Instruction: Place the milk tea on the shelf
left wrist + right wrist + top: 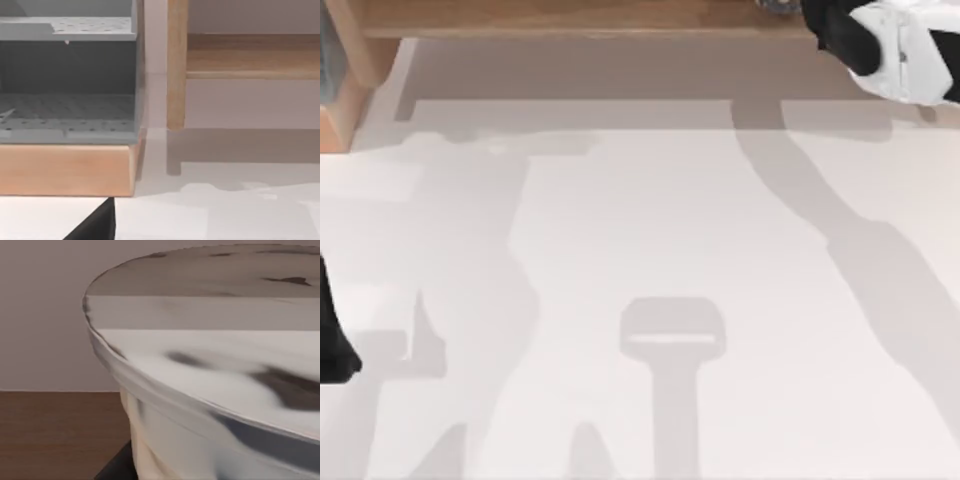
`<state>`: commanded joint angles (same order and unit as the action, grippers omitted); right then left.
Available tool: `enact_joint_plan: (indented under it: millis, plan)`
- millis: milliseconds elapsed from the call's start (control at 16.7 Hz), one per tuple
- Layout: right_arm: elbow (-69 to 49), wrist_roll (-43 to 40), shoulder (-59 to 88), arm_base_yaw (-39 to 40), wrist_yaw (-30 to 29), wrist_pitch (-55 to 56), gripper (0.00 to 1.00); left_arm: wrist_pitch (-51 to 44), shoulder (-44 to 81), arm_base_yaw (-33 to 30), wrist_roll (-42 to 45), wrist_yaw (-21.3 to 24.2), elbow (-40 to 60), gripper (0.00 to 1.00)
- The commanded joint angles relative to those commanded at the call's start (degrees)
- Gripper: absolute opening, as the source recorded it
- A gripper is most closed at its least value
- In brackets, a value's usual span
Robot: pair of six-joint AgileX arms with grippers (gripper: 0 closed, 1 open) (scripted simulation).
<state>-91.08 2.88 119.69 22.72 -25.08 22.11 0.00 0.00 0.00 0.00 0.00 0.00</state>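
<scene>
The pale white table (650, 230) spreads across the top view, crossed by long grey shadows of the arms. Along its far edge runs the wide light-brown wooden shelf (570, 18), its long horizontal plank stretching from the left side post toward the right. In the left wrist view the shelf (250, 55) shows an upright wooden post with the plank joining it, standing on the table (235, 210). Just beside that post sits a grey perforated plastic rack (70, 75) with two tiers, resting on a thick light-wood base block (65, 170).

My white and black right arm (905, 45) reaches in at the top view's upper right corner, over the right end of the shelf plank. Whether its pincer is spread or pinching cannot be told from the top view. A little speckled patch shows at the plank's edge just beside the arm; what it is cannot be told for sure.

The right wrist view looks close onto the round clear milk tea cup (210, 390), pale whitish with dark smears on its lid and wall, directly in front of the camera above a brown wooden surface (55, 435). A dark tip of the right gripper (117, 465) lies against the cup's lower wall, though a firm pinch cannot be confirmed.

My left arm (332, 340) sits parked at the table's left edge, a dark shape.
</scene>
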Motion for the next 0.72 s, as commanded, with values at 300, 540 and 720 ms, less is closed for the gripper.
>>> enact_joint_plan:
  millis: [300,540,720]
  plan:
    - [0.00,0.00,0.00,0.00,0.00,0.00,0.15,0.00,0.00,0.00,0.00,0.00,0.00,1.00]
    - [0.00,0.00,0.00,0.00,0.00,0.00,0.45,0.00,0.00,0.00,0.00,0.00,0.00,1.00]
    - [0.00,0.00,0.00,0.00,0.00,0.00,0.68,0.00,0.00,0.00,0.00,0.00,0.00,1.00]
